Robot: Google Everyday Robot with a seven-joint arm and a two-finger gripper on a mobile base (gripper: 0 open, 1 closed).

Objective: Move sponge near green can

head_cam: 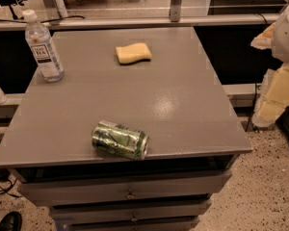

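Observation:
The sponge [133, 53] is a pale yellow foam pad with pinched-in sides, lying flat at the far middle of the grey table [183, 105]. The green can [120, 139] is dented, patterned green, white and silver, and lies on its side near the table's front edge, its shiny end facing right. The sponge and the can are far apart, most of the table's depth between them. My gripper [278, 94] shows as cream and white parts at the right edge of the view, off the table's right side and above the floor, holding nothing that I can see.
A clear plastic bottle [43, 46] with a white cap stands upright at the table's far left. Drawers [130, 189] sit under the tabletop. A rail [135, 22] runs behind the table. Speckled floor [265, 191] lies to the right.

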